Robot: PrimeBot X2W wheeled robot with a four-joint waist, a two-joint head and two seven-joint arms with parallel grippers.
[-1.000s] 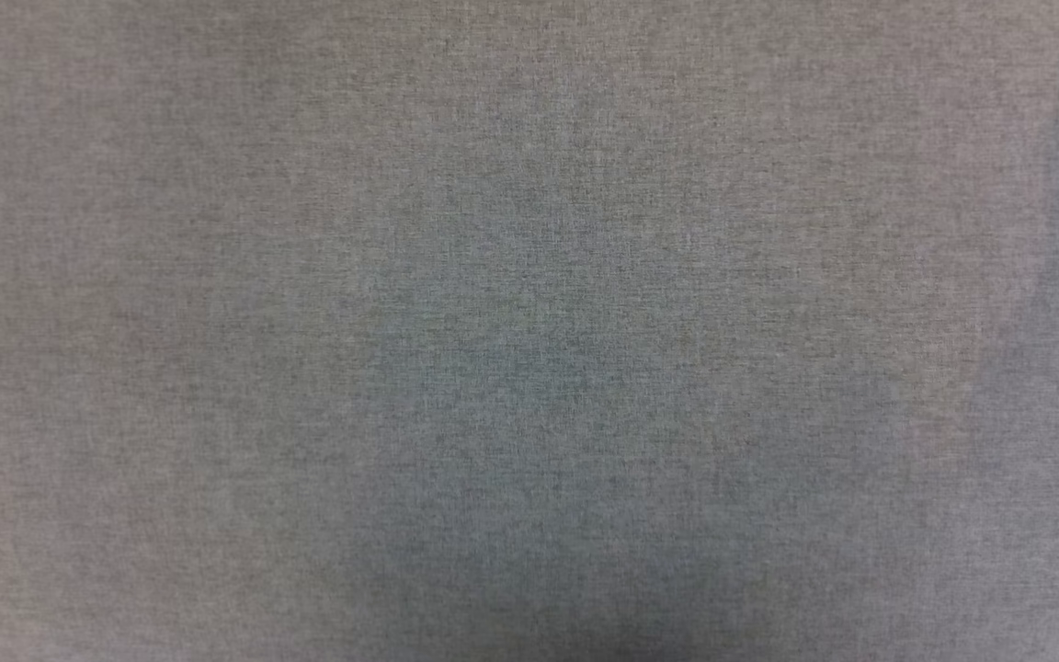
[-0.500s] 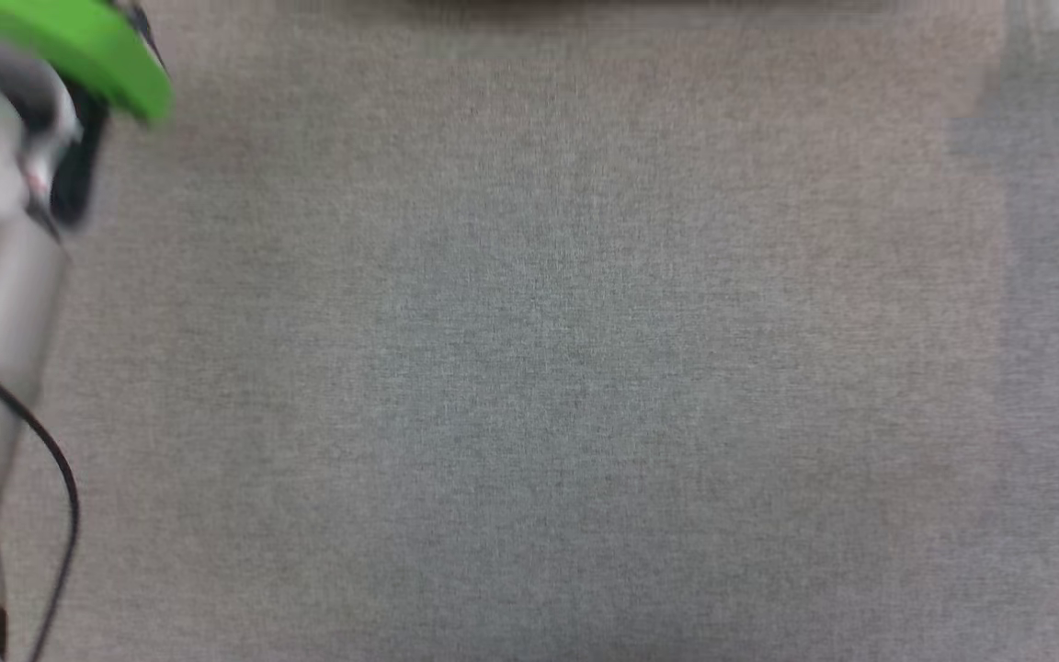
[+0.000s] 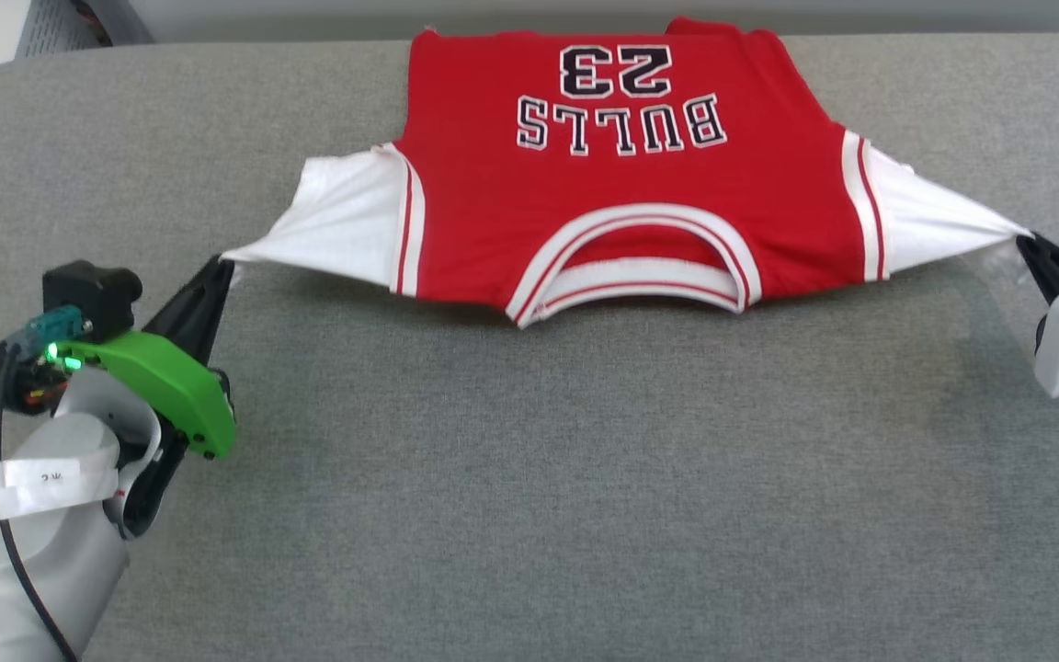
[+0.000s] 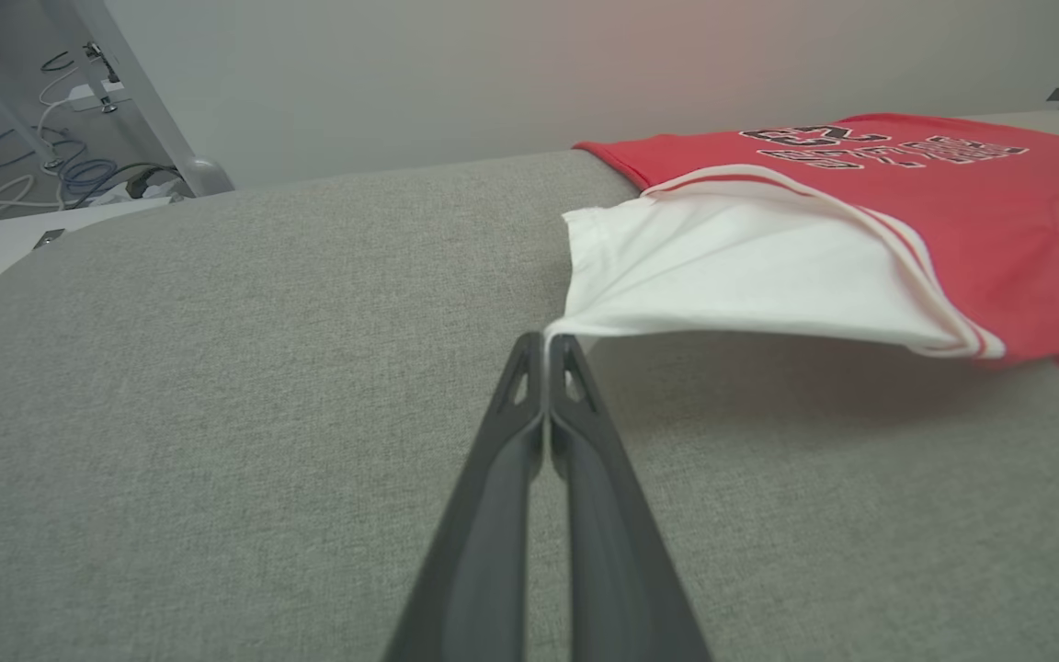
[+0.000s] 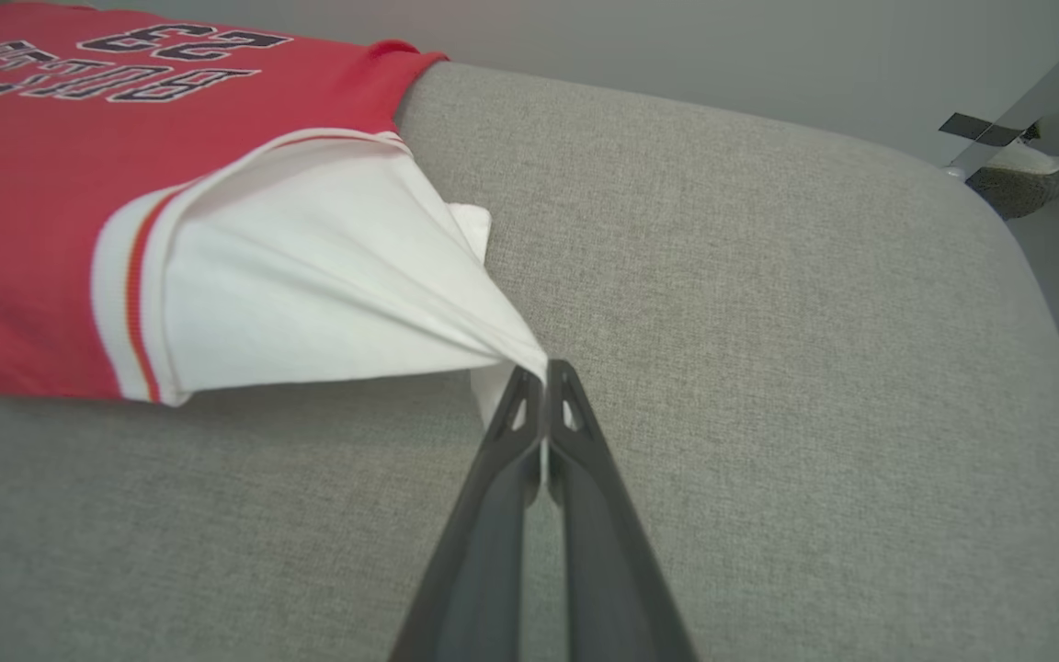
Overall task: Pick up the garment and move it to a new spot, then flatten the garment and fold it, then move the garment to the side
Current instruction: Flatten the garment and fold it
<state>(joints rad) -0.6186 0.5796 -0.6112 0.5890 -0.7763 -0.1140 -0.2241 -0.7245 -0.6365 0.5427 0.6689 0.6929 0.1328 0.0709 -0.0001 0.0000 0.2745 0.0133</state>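
The garment [image 3: 621,202] is a red T-shirt with white sleeves and upside-down "BULLS 23" lettering, stretched across the far half of the grey table, collar toward me. My left gripper [image 3: 222,265] is shut on the tip of the white sleeve at the left, pulling it to a point. My right gripper [image 3: 1026,244] is shut on the other sleeve tip at the right edge. In the left wrist view the garment [image 4: 768,267] lifts slightly off the cloth ahead of that gripper [image 4: 546,336]. The right wrist view shows the same pinch, gripper [image 5: 544,367] on the garment [image 5: 309,294].
The grey cloth-covered table [image 3: 529,478] stretches wide in front of the shirt. Its far edge [image 3: 217,46] runs just behind the hem, and its rounded right corner [image 5: 998,211] lies close to my right arm. Cables and floor [image 4: 33,165] lie beyond the left corner.
The head camera has swung up from bare grey cloth; now the stretched shirt and both grippers are in it. Whether the arms themselves moved cannot be judged.
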